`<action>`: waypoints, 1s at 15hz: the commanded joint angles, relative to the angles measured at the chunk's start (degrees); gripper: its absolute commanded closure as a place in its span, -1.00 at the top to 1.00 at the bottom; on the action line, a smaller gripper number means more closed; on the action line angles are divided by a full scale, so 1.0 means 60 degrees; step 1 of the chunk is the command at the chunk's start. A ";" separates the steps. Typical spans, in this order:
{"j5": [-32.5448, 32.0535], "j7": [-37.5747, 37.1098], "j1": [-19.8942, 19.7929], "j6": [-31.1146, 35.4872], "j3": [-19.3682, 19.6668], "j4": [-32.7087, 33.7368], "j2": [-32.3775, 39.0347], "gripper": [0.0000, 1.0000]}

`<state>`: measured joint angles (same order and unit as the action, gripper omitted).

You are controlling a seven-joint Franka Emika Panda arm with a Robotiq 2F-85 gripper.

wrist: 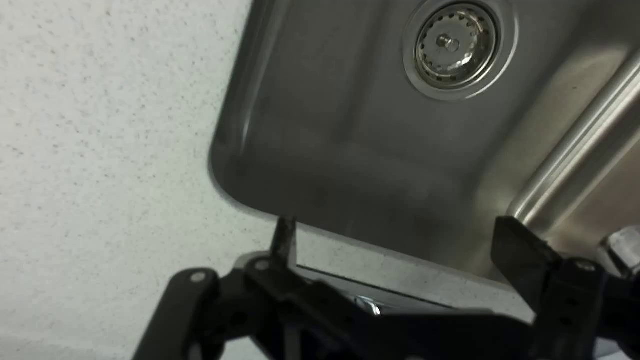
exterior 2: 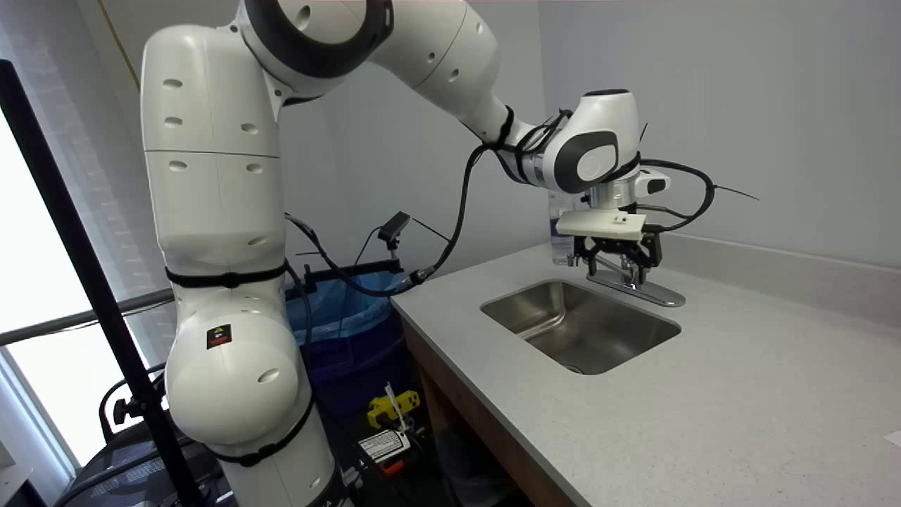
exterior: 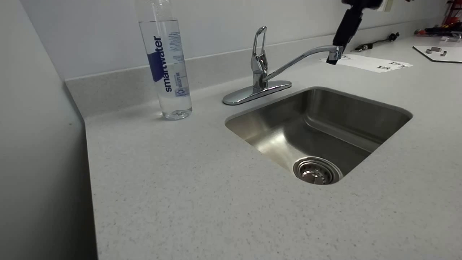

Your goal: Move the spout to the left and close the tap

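The gripper (wrist: 395, 232) hangs with its fingers (wrist: 520, 247) spread wide apart. The spout (exterior: 303, 56) is outside that spread: its nozzle (wrist: 625, 245) sits just beside the outer face of one finger (only a bit of chrome at the right edge of the wrist view, and I cannot tell whether the two touch). From there the tube runs back, away from that finger, to the tap (exterior: 260, 77), whose lever handle (exterior: 259, 64) stands up. In an exterior view the base plate (exterior 2: 658, 292) shows below the gripper. The sink (wrist: 350, 125) lies lower than the gripper, ahead of its fingertips in the wrist view, the drain (wrist: 456, 47) farther ahead. The bottle (exterior: 168, 68) stands well apart from the gripper, past the tap.
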<state>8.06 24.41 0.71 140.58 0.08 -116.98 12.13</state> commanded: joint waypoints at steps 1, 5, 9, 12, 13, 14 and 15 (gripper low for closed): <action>0.0435 -0.0149 -0.0270 -0.0008 -0.0401 0.1017 0.0614 1.00; 0.0531 -0.0328 -0.0272 -0.0005 -0.0598 0.1267 0.0833 1.00; 0.0569 -0.0366 -0.0288 -0.0096 -0.0709 0.1115 0.0790 1.00; 0.0711 -0.0413 -0.0260 -0.0112 -0.0851 0.0865 0.0637 1.00; 0.0784 -0.0427 -0.0252 -0.0153 -0.0899 0.0805 0.0576 1.00; 0.0846 -0.0447 -0.0235 -0.0172 -0.0949 0.0736 0.0529 1.00; 0.0919 -0.0433 -0.0231 -0.0176 -0.1012 0.0688 0.0504 1.00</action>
<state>10.75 22.46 -0.48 140.62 -3.29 -111.47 15.92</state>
